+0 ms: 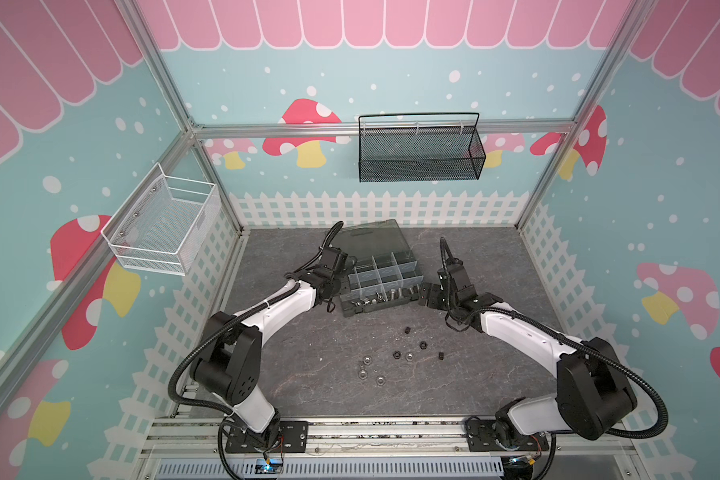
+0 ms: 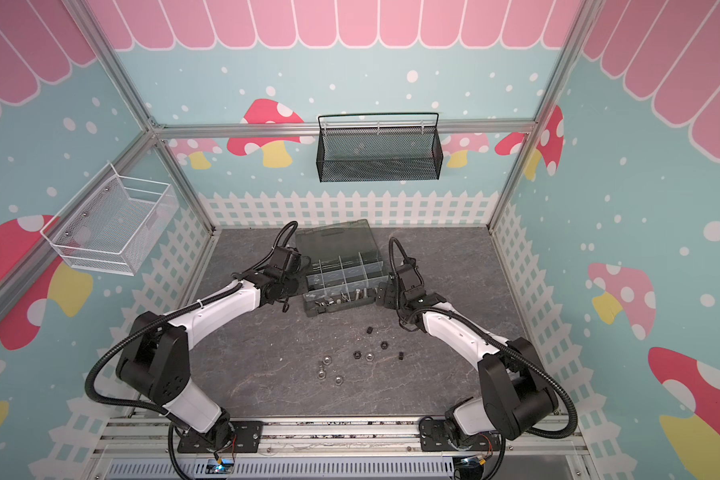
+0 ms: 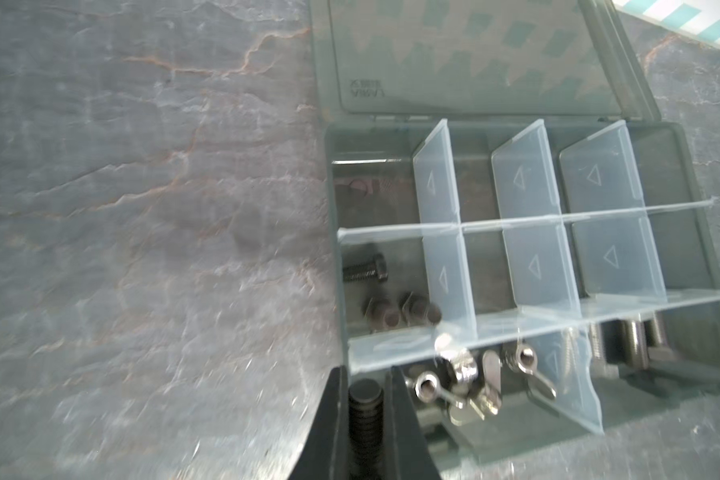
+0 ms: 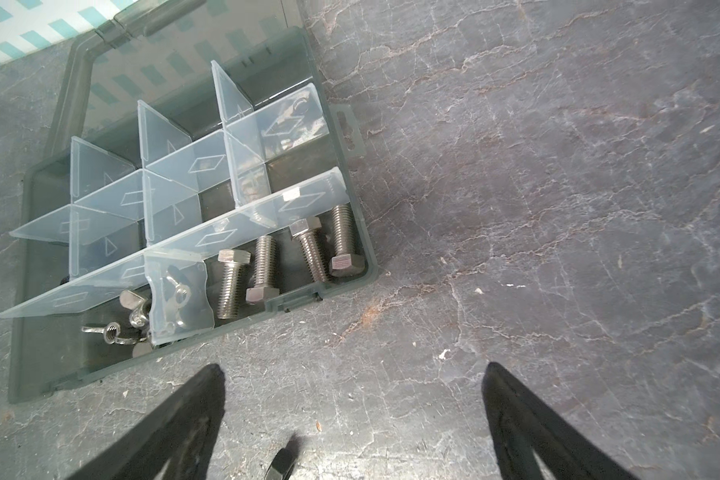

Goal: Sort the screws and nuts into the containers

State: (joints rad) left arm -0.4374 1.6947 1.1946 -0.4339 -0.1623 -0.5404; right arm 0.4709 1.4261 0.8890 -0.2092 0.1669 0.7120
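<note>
The left gripper [image 3: 366, 371], at 9 o'clock of the organiser box [image 4: 26, 332], is clamped on a short black screw [image 3: 364, 409]. The right gripper [image 4: 352, 368], at 3 o'clock of the box, is held wide apart over the table [image 4: 558, 208]. Silver bolts [image 4: 308, 253] and wing nuts [image 4: 136, 318] are seen in the box's nearest row. Loose nuts [image 1: 396, 355] are scattered on the table at 6 o'clock.
</note>
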